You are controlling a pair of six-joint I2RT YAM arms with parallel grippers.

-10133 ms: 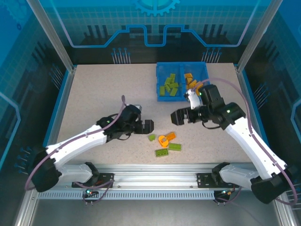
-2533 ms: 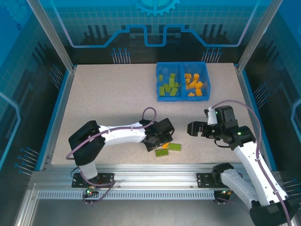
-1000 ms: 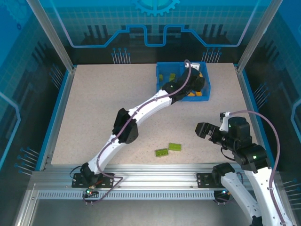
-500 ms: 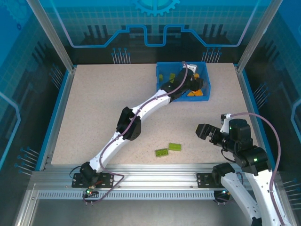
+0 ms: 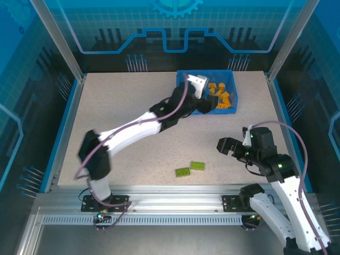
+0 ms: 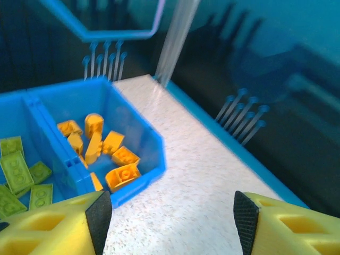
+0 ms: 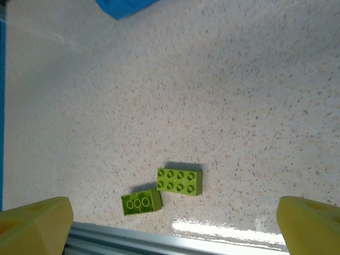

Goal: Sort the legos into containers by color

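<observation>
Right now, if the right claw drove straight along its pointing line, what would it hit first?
Probably the eight-stud green brick, lying centred between the fingers of the open right claw on the table. The second green brick sits right beside it. Depth is unclear, so bare tabletop might come first.

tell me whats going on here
Two robot arms are sorting legos by color into a blue bin: green bricks in one compartment, orange bricks in the other. The left gripper hangs open and empty by the bin. The right gripper is open above the table, near two loose green bricks not yet sorted.
</observation>
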